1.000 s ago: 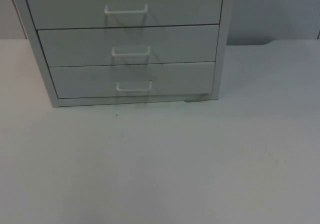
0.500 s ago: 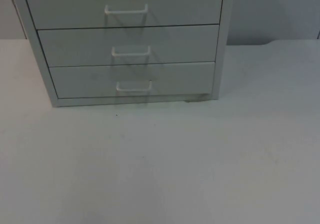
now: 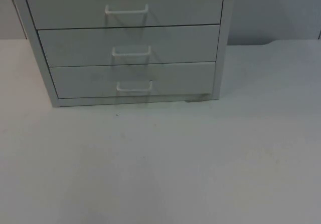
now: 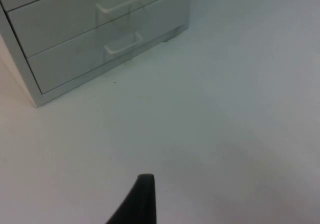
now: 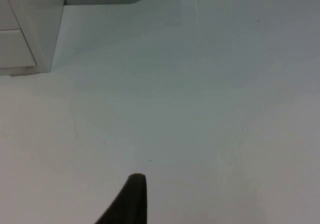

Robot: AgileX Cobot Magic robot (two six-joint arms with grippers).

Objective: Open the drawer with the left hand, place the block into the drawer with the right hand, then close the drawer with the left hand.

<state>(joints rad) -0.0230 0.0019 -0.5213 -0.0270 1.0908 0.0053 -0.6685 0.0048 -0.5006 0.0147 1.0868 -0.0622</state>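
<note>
A white drawer cabinet (image 3: 125, 43) stands at the back of the table, left of centre. Its three visible drawers are all shut: the upper one (image 3: 175, 6), the middle one (image 3: 175, 44) and the bottom one (image 3: 175, 79). Each has a white bar handle, the bottom handle (image 3: 134, 87) lowest. The left wrist view takes in the cabinet (image 4: 65, 48) and its bottom handle (image 4: 122, 42) from a distance, with my left gripper (image 4: 142, 204) over bare table well short of it. My right gripper (image 5: 132, 199) hangs over bare table to the right of the cabinet's corner (image 5: 30, 28).
The white table top (image 3: 175, 159) stretches in front of and to the right of the cabinet. A grey partition wall (image 3: 271, 8) closes off the back.
</note>
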